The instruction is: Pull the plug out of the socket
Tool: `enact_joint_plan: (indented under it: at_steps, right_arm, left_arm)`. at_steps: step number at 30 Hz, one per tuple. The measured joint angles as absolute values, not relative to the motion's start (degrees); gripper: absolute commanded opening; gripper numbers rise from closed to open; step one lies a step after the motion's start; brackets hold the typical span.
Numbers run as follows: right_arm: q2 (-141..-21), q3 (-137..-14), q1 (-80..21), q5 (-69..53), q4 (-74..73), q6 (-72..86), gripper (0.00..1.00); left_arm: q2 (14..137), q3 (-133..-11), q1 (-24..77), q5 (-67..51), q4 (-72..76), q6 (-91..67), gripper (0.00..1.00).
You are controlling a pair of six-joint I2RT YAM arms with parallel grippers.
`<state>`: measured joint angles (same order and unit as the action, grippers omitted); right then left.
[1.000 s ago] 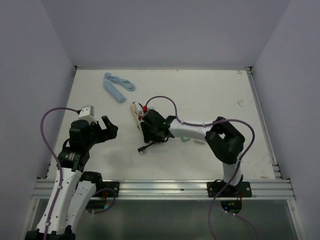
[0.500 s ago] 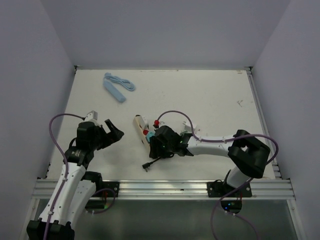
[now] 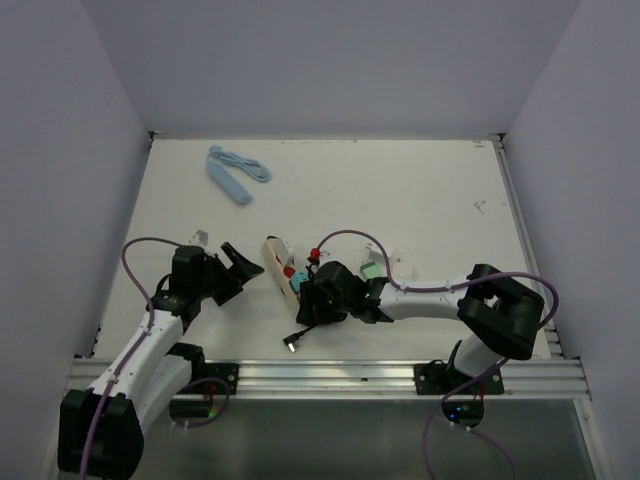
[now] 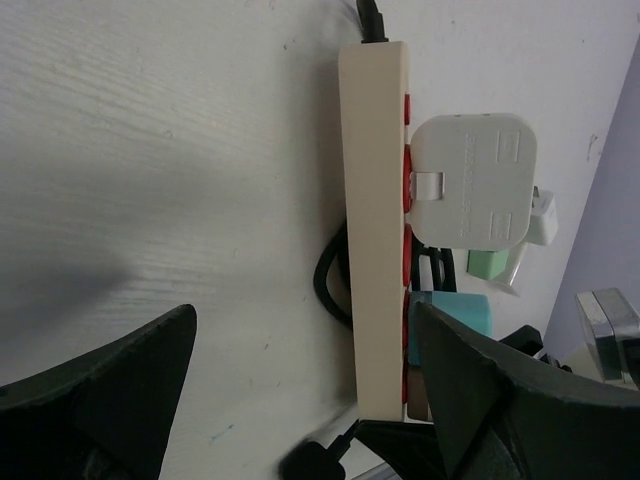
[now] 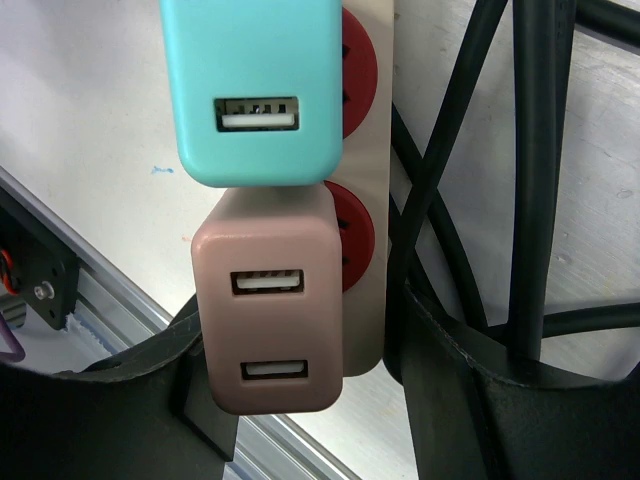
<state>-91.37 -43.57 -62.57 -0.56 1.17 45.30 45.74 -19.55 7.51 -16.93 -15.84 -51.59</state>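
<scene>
Dragged nearer, the cream plastic power strip (image 4: 372, 200) still carries every plug, the right gripper (image 5: 312, 400) pinching its end across the boxy pink USB plug (image 5: 270, 310) while the left gripper (image 3: 243, 265) hovers beside it, spread.

The strip (image 3: 279, 266) is laid on the table (image 3: 430, 190), near the front edge, between the two grippers. The left gripper (image 3: 248, 275) is found just left of it. Its near end is clamped by the right gripper (image 5: 315, 400). Plugs (image 4: 470, 180) are stuck along its right side. A cord bundle (image 3: 237, 172) is laid far behind, at the back left.
</scene>
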Motion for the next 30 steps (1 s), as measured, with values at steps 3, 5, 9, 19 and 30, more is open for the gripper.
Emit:
enact_joint_plan:
  at_steps: [3, 5, 9, 19, 30]
  right_arm:
    - [-91.37, -43.42, -62.52, -0.69, 1.61, 45.52, 0.0]
    - [-91.37, -43.33, -62.52, -0.82, 1.87, 45.65, 0.0]
    - [-91.44, -43.24, -62.52, -1.06, 2.33, 45.84, 0.0]
    - [-91.5, -43.03, -62.52, -1.1, 2.87, 45.89, 0.0]
    - [-91.9, -43.0, -62.5, -1.28, 3.46, 45.89, 0.0]
  left_arm:
    - [48.16, -18.9, 8.97, -17.32, -11.64, -53.45, 0.91]
    - [50.19, -18.79, 10.7, -17.28, -8.67, -54.54, 0.91]
    - [54.0, -17.89, 13.87, -17.04, -2.39, -56.36, 0.89]
    - [63.64, -17.12, 18.81, -14.63, 6.74, -58.19, 0.76]
    - [69.47, -17.12, 20.51, -13.67, 13.76, -59.57, 0.64]
